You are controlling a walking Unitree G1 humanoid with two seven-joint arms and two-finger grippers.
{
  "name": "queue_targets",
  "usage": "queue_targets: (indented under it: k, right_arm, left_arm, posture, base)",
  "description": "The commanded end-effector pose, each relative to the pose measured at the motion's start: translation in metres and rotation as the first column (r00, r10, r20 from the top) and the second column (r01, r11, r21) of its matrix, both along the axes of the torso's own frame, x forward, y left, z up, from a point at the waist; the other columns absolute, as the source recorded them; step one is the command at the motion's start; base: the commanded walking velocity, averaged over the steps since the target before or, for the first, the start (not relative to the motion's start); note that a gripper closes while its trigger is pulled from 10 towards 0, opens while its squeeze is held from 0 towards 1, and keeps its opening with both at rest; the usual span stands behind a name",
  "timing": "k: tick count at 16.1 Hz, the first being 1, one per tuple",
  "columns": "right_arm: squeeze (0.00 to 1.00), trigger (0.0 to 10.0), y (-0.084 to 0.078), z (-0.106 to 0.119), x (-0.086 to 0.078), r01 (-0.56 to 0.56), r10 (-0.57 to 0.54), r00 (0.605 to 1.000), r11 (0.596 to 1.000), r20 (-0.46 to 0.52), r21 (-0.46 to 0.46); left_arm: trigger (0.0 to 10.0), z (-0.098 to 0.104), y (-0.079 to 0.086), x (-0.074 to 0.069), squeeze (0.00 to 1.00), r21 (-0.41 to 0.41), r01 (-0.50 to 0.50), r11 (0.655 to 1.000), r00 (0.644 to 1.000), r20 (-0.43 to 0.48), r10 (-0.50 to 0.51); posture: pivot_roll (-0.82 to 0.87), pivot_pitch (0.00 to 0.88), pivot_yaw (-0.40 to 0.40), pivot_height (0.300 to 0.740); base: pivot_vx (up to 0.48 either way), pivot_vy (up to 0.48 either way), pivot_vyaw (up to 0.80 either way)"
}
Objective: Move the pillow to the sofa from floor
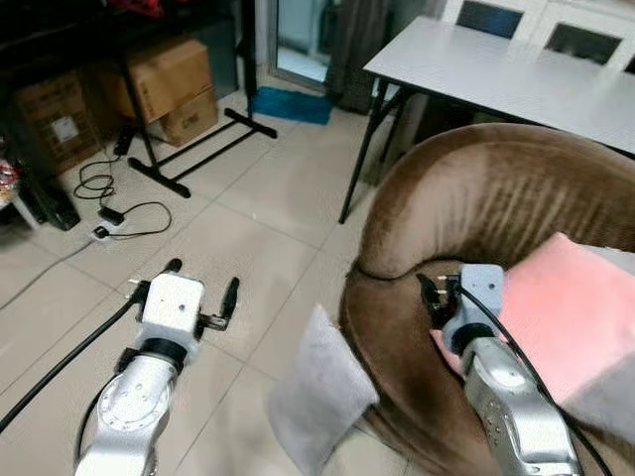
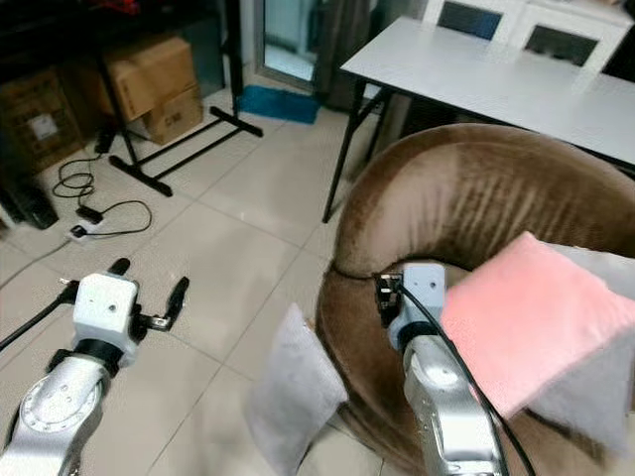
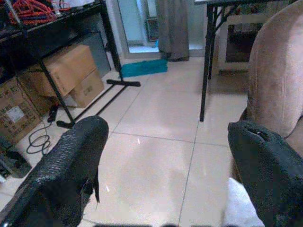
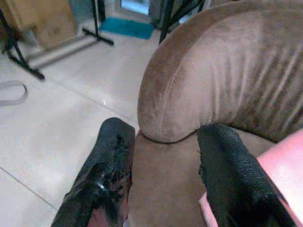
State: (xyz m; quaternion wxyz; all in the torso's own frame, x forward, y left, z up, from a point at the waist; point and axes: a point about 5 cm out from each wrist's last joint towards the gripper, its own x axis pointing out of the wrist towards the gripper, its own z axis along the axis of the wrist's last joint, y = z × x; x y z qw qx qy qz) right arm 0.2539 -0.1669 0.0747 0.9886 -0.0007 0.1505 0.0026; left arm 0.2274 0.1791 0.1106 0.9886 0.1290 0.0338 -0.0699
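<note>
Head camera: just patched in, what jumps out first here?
A grey pillow leans on the tiled floor against the brown sofa, between the two arms. A pink cushion already lies on the sofa seat. The left gripper hovers open over bare floor; the right gripper is open above the seat.

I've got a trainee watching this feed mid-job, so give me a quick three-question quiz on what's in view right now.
1. True or false: the grey pillow already lies on the sofa seat.
2. Which is open and holding nothing? A) left gripper alone B) right gripper alone C) both
3. Fill in: a ____ cushion lies on the sofa.

Key
1. False: it stands on the floor, leaning against the sofa's front.
2. C
3. pink
</note>
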Motion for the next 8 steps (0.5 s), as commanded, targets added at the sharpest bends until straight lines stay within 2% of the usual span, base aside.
queue_targets:
  k: [1,3,8]
  right_arm:
    - [0.0,10.0,0.0017,0.0053,0.0032,-0.004,0.004,1.0,1.0,0.027,-0.007]
    - [0.0,10.0,0.0002,0.0035,0.0046,0.016,-0.016,1.0,1.0,0.018,-0.009]
    - [0.0,10.0,0.0014,0.0033,0.0054,0.015,-0.015,1.0,1.0,0.026,-0.005]
  left_arm:
    - [10.0,-0.0035,0.0038,-0.0026,0.0,0.007,-0.008,1.0,1.0,-0.019,0.008]
    - [10.0,-0.0037,0.0038,-0.0026,0.0,0.008,-0.006,1.0,1.0,-0.019,0.006]
    - [10.0,-0.0042,0.0035,-0.0025,0.0,0.011,-0.004,1.0,1.0,-0.019,0.005]
  posture:
    - [0.04,0.013,-0.073,0.74]
    - [0.04,0.012,-0.074,0.74]
    - [0.04,0.011,-0.074,0.74]
  base:
    - [0.315,0.0,0.8]
    - [0.317,0.0,0.74]
    - [0.318,0.0,0.0]
